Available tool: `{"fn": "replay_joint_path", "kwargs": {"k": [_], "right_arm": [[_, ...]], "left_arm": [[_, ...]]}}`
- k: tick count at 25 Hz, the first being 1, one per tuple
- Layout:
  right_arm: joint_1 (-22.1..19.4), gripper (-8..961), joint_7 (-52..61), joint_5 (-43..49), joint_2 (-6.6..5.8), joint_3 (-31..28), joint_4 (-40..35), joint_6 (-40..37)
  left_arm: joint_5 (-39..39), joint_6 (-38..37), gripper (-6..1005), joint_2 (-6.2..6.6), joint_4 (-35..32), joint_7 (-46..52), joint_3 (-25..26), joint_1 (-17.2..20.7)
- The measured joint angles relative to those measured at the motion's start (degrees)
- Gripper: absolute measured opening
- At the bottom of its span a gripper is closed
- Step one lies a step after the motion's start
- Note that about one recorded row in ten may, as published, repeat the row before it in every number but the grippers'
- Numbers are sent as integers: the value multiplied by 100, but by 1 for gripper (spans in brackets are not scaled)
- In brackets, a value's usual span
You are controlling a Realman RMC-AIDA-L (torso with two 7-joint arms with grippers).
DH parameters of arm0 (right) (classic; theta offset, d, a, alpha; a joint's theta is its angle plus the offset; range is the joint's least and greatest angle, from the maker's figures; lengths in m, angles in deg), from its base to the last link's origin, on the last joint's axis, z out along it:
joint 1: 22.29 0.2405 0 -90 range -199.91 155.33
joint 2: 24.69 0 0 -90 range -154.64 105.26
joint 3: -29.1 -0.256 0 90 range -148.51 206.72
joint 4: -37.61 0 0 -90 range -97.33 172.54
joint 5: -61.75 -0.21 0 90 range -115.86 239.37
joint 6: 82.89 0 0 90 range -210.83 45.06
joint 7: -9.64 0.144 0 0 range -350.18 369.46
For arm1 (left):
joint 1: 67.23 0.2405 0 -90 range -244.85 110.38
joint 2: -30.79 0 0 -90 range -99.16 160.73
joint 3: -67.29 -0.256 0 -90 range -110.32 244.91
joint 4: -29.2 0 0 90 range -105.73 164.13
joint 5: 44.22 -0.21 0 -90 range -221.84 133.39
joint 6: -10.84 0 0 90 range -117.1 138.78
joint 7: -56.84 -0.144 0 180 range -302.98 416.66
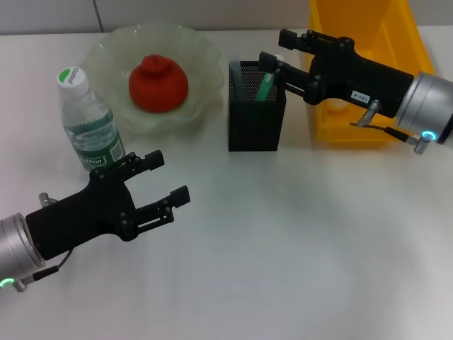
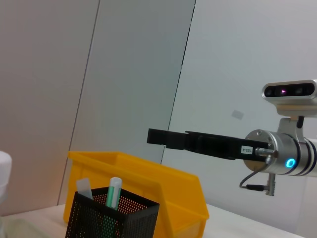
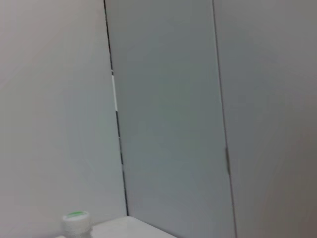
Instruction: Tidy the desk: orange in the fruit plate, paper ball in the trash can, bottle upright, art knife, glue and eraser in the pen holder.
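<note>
The orange [image 1: 157,81] lies in the pale-green fruit plate [image 1: 106,53] at the back left. The bottle [image 1: 88,124] stands upright in front of the plate; its cap also shows in the right wrist view [image 3: 76,222]. The black mesh pen holder [image 1: 256,117] stands mid-table with a green stick [image 1: 265,86] in it. The left wrist view shows two sticks in the pen holder [image 2: 116,218], one green [image 2: 114,191] and one pale [image 2: 84,188]. My right gripper [image 1: 276,48] hovers open and empty over the holder's far right corner. My left gripper [image 1: 166,177] is open and empty just right of the bottle. The paper ball shows partly in the yellow trash can; the eraser is out of view.
The yellow trash can [image 1: 368,85] stands at the back right, close beside the pen holder, under my right arm; it also shows in the left wrist view [image 2: 143,181]. The white table [image 1: 297,248] stretches bare across the front and right.
</note>
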Motion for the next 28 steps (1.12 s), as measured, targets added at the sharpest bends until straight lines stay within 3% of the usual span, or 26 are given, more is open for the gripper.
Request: {"fn": "replay_joint_path", "kwargs": {"k": [2, 7, 10, 15, 18, 28], "right_arm": [[-20, 456, -14, -1, 0, -3, -12, -81], [-235, 664, 162, -1, -18, -28, -254, -580], [-574, 687, 306, 2, -20, -82, -444, -1064], [-763, 709, 460, 106, -49, -80, -251, -1749], [-954, 709, 408, 599, -69, -135, -127, -2509], [-988, 710, 248, 1821, -60, -135, -134, -2800]], "left_arm": [[0, -9, 802, 0, 0, 0, 0, 5], [2, -99, 802, 0, -12, 0, 2, 16], [29, -256, 802, 2, -17, 4, 6, 22], [36, -571, 802, 18, -52, 54, -15, 33], [3, -898, 802, 25, -88, 80, -136, 36], [-373, -1115, 802, 101, -488, 441, -289, 57]]}}
